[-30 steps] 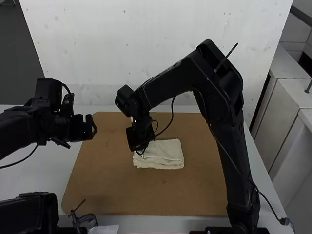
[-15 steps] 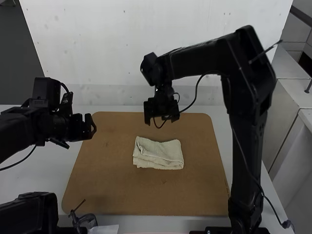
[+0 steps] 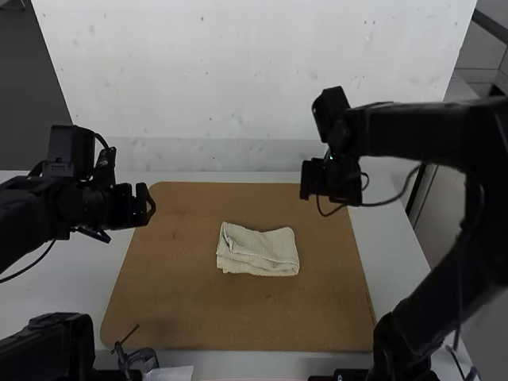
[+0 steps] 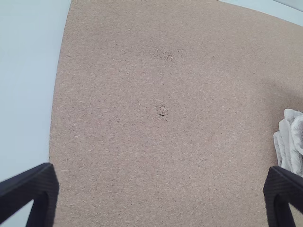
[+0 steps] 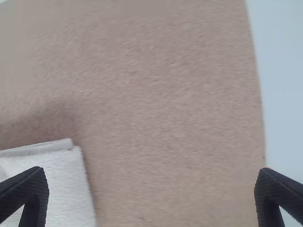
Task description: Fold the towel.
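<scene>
The cream towel (image 3: pixel 259 252) lies folded into a small, slightly uneven bundle at the middle of the brown board, touched by neither gripper. Over the board's far left edge is my left gripper (image 3: pixel 148 206); in its wrist view the left gripper (image 4: pixel 161 182) stands open, with the towel's layered edge (image 4: pixel 289 142) beyond one finger. Above the board's far right part is my right gripper (image 3: pixel 317 194). The right wrist view has the right gripper (image 5: pixel 151 187) open and empty, and a corner of the towel (image 5: pixel 66 189) near one finger.
The brown board (image 3: pixel 190 309) covers the middle of the white table (image 3: pixel 63 278). A pale upright panel (image 3: pixel 238 79) stands behind it. A small clamp-like part (image 3: pixel 139 359) sits at the board's near left edge.
The right arm has lifted its gripper away from the towel and swung far to the right. The towel stays in place, and the left arm has barely shifted.
</scene>
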Controlling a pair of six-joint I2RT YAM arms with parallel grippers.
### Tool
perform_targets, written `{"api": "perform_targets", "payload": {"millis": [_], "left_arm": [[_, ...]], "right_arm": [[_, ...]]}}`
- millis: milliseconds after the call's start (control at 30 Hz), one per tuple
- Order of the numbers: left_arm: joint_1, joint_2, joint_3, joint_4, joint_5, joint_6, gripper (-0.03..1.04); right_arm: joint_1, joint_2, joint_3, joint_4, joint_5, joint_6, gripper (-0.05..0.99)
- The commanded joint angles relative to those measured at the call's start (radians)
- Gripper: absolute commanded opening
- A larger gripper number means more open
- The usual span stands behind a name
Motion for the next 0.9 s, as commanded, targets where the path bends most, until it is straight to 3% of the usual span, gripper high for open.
{"api": "perform_targets", "payload": {"millis": [0, 200, 400, 600, 733, 867], "left_arm": [[0.004, -0.039, 0.016, 0.008, -0.006, 0.013, 0.97], [0.004, -0.112, 0.015, 0.004, -0.013, 0.011, 0.97], [0.005, -0.198, -0.002, -0.004, -0.014, 0.008, 0.97], [0.004, -0.298, -0.004, -0.030, -0.020, 0.008, 0.97], [0.002, -0.352, -0.005, -0.039, -0.023, 0.006, 0.97], [0.002, -0.401, -0.002, -0.058, -0.028, 0.003, 0.97]], "right_arm": [[-0.096, -0.212, -0.154, 0.060, 0.016, -0.084, 0.95], [-0.215, -0.619, -0.344, 0.068, 0.032, -0.166, 0.94], [-0.290, -0.942, -0.427, 0.051, 0.045, -0.218, 0.94], [-0.369, -1.132, -0.473, 0.040, 0.049, -0.287, 0.94], [-0.364, -1.241, -0.523, 0.068, 0.032, -0.340, 0.94], [-0.340, -1.281, -0.545, 0.097, 0.007, -0.340, 0.94]]}}
